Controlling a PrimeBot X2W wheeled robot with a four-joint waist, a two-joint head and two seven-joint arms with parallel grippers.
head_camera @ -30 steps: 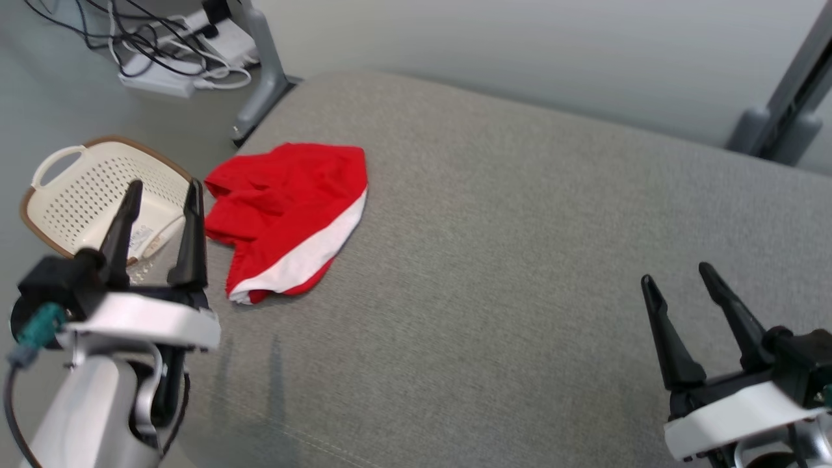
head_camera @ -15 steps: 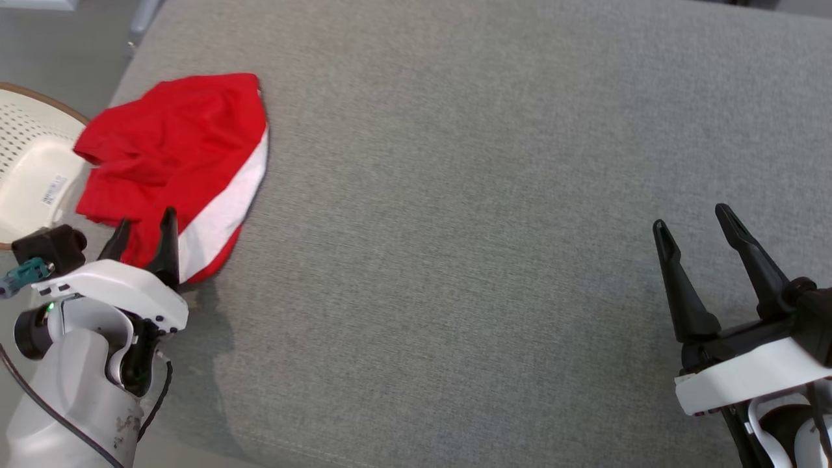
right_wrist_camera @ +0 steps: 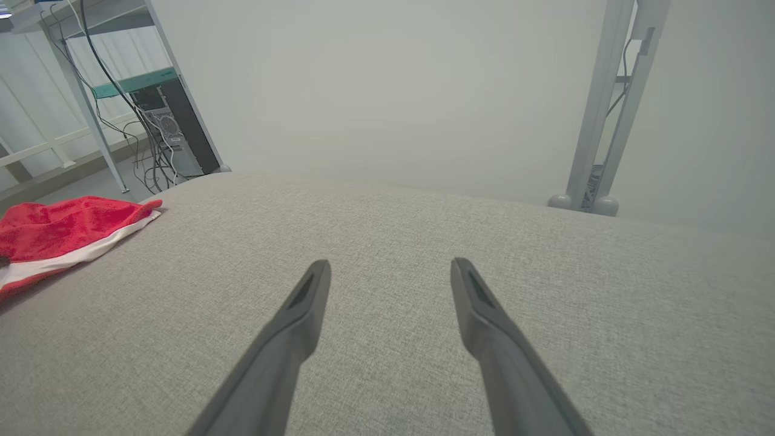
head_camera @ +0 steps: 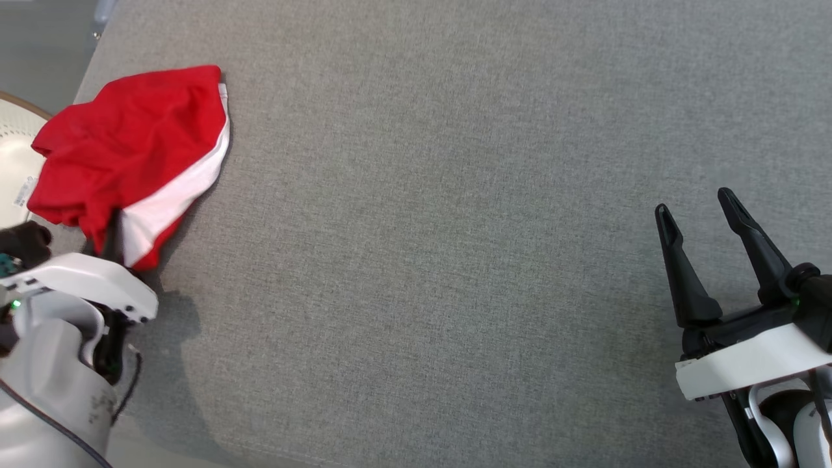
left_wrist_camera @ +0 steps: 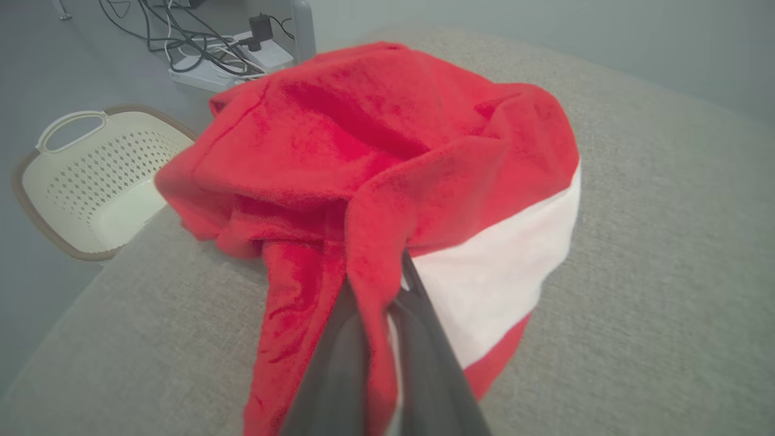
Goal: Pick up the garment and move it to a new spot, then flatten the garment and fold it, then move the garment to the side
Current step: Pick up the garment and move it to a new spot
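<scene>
One garment (head_camera: 123, 136) lies at the left edge of the grey fabric-covered surface (head_camera: 455, 195) and is red with a single white band along one side. It is bunched and creased rather than spread flat. In the left wrist view the cloth (left_wrist_camera: 375, 139) rises in a rumpled heap just ahead of the fingers.

There are two tools. The left tool (head_camera: 116, 229) sits at the near end of the garment, its two dark fingers drawn together and pinching a fold of red cloth. From the wrist camera, the left tool (left_wrist_camera: 381, 290) has that fold running down between the two fingers, with the white band just beside them. The right tool (head_camera: 693, 201) is well apart from the garment, at the right side of the surface. Its two fingers are spread wide with nothing between them — the right wrist view shows the same tool (right_wrist_camera: 390, 263) over bare grey fabric, and the garment (right_wrist_camera: 54, 227) far off to the side.

One cream perforated basket (left_wrist_camera: 121, 163) stands on the floor past the left edge of the surface, near the garment — its rim (head_camera: 13, 107) just shows in the head view. A tangle of cables (left_wrist_camera: 181, 36) lies on the floor beyond it.
</scene>
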